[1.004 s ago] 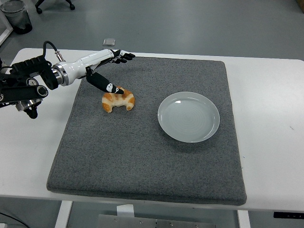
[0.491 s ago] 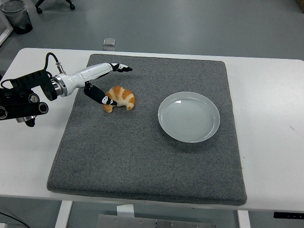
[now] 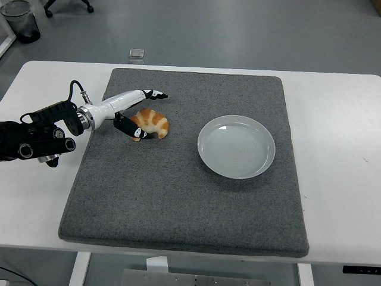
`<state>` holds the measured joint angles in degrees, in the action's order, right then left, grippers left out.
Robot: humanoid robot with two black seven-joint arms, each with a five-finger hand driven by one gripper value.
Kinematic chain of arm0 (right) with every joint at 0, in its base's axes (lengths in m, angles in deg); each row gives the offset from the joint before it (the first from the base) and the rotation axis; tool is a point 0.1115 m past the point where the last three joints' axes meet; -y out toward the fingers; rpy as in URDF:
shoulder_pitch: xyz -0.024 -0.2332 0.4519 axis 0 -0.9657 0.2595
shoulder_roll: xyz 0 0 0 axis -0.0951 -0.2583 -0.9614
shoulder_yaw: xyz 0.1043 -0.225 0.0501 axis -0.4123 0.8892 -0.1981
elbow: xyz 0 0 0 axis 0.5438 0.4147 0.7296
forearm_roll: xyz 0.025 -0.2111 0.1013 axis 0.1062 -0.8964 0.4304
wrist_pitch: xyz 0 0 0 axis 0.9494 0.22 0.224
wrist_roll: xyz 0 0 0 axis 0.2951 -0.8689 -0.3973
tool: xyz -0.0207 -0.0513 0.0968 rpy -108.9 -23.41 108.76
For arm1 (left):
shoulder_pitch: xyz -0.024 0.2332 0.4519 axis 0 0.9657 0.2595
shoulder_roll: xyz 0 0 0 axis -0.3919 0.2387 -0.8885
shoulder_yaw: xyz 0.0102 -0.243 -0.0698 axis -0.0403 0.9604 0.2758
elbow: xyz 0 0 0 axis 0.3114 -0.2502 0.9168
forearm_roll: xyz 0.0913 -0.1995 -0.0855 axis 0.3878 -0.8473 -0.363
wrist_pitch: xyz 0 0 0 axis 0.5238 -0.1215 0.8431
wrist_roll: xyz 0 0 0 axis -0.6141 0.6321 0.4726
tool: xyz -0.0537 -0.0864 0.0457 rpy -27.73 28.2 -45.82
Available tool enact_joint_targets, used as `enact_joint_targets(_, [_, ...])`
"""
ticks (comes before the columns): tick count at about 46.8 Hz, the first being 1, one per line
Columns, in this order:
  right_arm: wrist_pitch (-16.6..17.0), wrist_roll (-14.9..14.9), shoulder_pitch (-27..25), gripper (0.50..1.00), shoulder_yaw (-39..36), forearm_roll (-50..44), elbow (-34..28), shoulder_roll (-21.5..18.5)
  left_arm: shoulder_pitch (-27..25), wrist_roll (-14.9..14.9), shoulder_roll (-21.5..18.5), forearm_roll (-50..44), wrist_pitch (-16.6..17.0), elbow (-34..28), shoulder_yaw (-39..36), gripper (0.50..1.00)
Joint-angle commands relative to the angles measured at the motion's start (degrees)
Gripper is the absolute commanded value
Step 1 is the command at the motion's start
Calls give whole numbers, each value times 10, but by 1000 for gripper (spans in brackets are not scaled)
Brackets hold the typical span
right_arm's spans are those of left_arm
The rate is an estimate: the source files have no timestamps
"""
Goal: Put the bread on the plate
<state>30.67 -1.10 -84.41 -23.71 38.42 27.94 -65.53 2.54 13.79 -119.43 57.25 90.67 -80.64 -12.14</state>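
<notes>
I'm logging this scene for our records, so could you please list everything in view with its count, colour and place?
bread: one, golden brown, on the mat's left part.
plate: one, pale grey-white, empty, on the mat right of centre.
mat: one, dark grey, covering the table's middle.
table: one, white.
small object: one, grey, on the floor beyond the table.
bin: one, dark, top left on the floor.
left hand: one, black and white, fingers around the bread.
</notes>
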Motion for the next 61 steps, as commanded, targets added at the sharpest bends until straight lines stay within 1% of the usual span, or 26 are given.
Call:
enact_joint_targets(1, [0, 0, 0, 938, 0, 0, 0, 0, 12, 4, 17, 1, 0, 19, 12, 981])
enact_joint_targets(6, [0, 0, 0, 938, 0, 0, 0, 0, 16, 5, 28, 0, 0, 30, 13, 981])
enact_joint_targets(26, [0, 0, 0, 938, 0, 0, -1, 0, 23, 9, 28, -9, 0, 31, 22, 973])
enact_joint_targets(32, [0, 0, 0, 940, 0, 0, 0, 0, 23, 10, 28, -11, 0, 31, 22, 958])
enact_joint_targets(34, [-1, 0, 0, 938, 0, 0, 0, 0, 24, 10, 28, -11, 0, 31, 22, 943])
enact_joint_targets(36, [-1, 0, 0, 938, 1, 0, 0, 0, 31, 10, 28, -11, 0, 31, 23, 936])
enact_joint_targets(44, [-1, 0, 0, 938, 0, 0, 0, 0, 51, 10, 28, -9, -1, 31, 48, 936])
enact_joint_targets(49, [-1, 0, -1, 938, 0, 0, -1, 0, 55, 10, 28, -9, -1, 30, 49, 934])
enact_joint_targets(50, [-1, 0, -1, 938, 0, 0, -1, 0, 55, 10, 28, -9, -1, 30, 49, 930])
enact_joint_targets(52, [-1, 0, -1, 938, 0, 0, 0, 0, 55, 10, 28, -9, -1, 29, 49, 889])
enact_joint_targets(55, [-1, 0, -1, 938, 0, 0, 0, 0, 55, 10, 27, -9, -2, 29, 49, 844])
enact_joint_targets(60, [-1, 0, -1, 938, 1, 0, 0, 0, 55, 11, 27, -8, -3, 28, 48, 752])
enact_joint_targets(61, [-1, 0, -1, 938, 1, 0, 0, 0, 54, 11, 26, -8, -3, 28, 48, 727])
